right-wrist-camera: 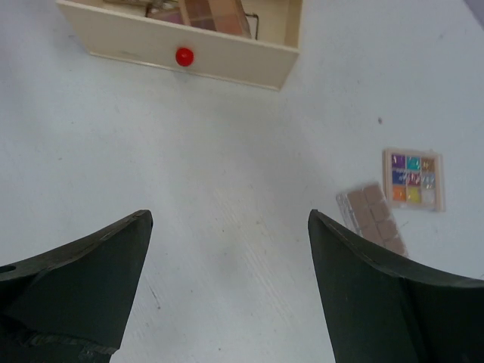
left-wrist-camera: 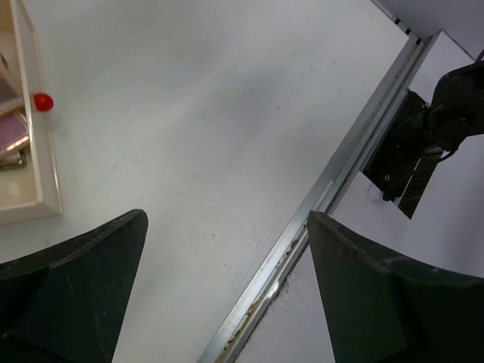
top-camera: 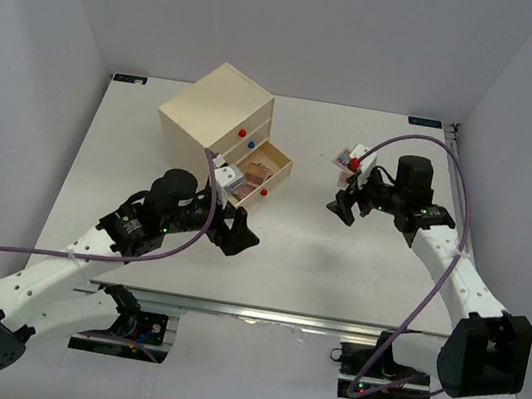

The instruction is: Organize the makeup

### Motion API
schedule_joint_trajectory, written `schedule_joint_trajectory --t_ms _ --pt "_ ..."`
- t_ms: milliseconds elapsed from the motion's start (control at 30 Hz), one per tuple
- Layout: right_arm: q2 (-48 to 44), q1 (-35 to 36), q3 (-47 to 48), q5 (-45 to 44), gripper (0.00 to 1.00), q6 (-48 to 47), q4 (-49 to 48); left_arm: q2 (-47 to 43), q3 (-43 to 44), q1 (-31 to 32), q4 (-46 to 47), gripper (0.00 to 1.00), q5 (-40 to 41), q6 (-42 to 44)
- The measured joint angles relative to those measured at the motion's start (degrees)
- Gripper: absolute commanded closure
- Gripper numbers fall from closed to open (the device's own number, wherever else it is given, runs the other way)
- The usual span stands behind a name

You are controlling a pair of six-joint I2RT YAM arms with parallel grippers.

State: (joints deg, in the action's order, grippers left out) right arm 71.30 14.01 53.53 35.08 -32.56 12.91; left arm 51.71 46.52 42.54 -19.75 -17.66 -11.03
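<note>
The cream drawer chest (top-camera: 221, 114) stands at the back left, and its lowest drawer (top-camera: 275, 173) is pulled out. Flat pink and brown makeup palettes (top-camera: 253, 171) lie inside the drawer (right-wrist-camera: 227, 57), and they show again as palettes (right-wrist-camera: 214, 9) in the right wrist view. A brown palette (right-wrist-camera: 374, 219) and a multicoloured palette (right-wrist-camera: 413, 178) lie side by side on the table, farther back than my right gripper (right-wrist-camera: 227, 227). That gripper (top-camera: 346, 208) hangs open and empty, facing the drawer. My left gripper (top-camera: 232, 235) is open and empty in front of the drawer; its view (left-wrist-camera: 227, 227) shows bare table.
The open drawer's front with its red knob (left-wrist-camera: 43, 101) juts into the table's middle. A metal rail (left-wrist-camera: 340, 178) marks the table's near edge, with an arm base (left-wrist-camera: 423, 136) beyond it. Purple cables loop from both arms. White walls enclose the table.
</note>
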Motion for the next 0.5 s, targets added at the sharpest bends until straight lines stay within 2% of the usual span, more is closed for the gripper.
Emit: schedule_joint_trajectory --t_ms 167,500 --pt "7.5 -6.6 2.0 1.1 0.10 1.0 2.0 -1.7 0.7 0.0 2.3 0.02 -0.8 2.8" --pt "23.0 -8.5 14.5 -3.0 0.10 -5.7 9.4 -7.4 -4.2 -0.8 4.0 0.02 1.2 6.1"
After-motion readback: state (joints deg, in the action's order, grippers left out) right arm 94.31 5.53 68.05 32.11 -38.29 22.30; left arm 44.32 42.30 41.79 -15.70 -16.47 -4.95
